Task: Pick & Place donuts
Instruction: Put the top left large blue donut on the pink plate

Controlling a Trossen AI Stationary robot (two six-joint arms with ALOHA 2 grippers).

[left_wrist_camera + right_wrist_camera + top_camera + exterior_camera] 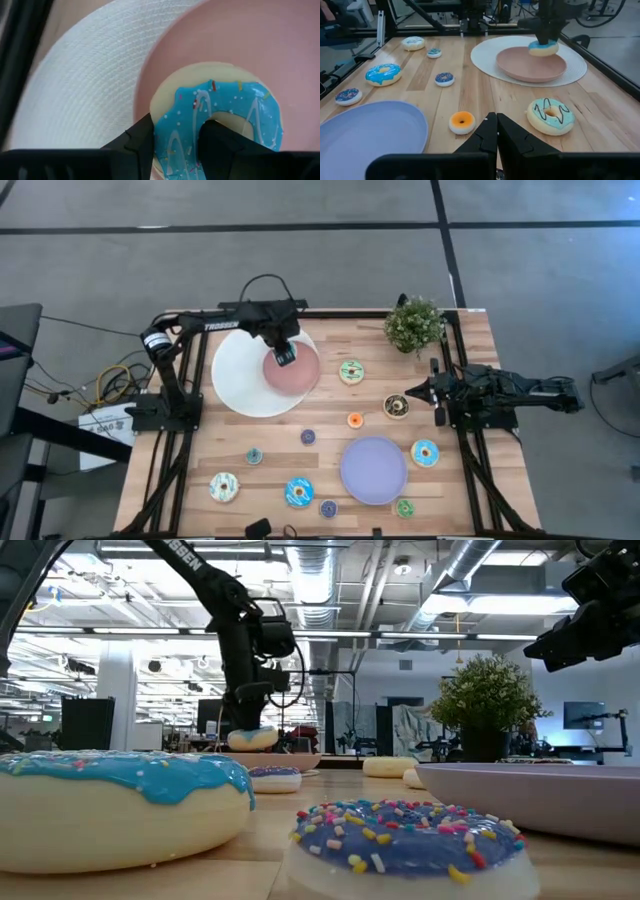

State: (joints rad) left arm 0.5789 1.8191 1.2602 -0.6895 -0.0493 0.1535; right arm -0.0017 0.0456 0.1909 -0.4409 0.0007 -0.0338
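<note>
My left gripper (pixel 285 357) hangs over the pink plate (pixel 300 375), which lies on a round white placemat (pixel 235 370), and is shut on a blue-iced donut (pixel 220 115). The low view shows that donut (pixel 252 737) just above the pink plate's rim (pixel 300 758). Several other donuts rest flat on the wooden table, among them a teal one (pixel 351 371), a brown one (pixel 396 407), an orange one (pixel 355 420) and a blue one (pixel 299 493). My right gripper (pixel 496 125) is shut on nothing and waits near the table's right edge, beside the brown donut. My left gripper holds the blue-iced donut by one side of its ring (pixel 175 140). One finger (pixel 217 142) stands in the hole and the other (pixel 137 142) outside the rim. The fingers come from above, pointing down. The donut (pixel 543 48) lies level, lifted just clear of the pink plate.
A lavender plate (pixel 373 470) lies near the table's near edge, with a blue donut (pixel 425 453) and a green one (pixel 404 507) beside it. A potted plant (pixel 414 323) stands at the far right corner. Bare wood shows in the table's middle.
</note>
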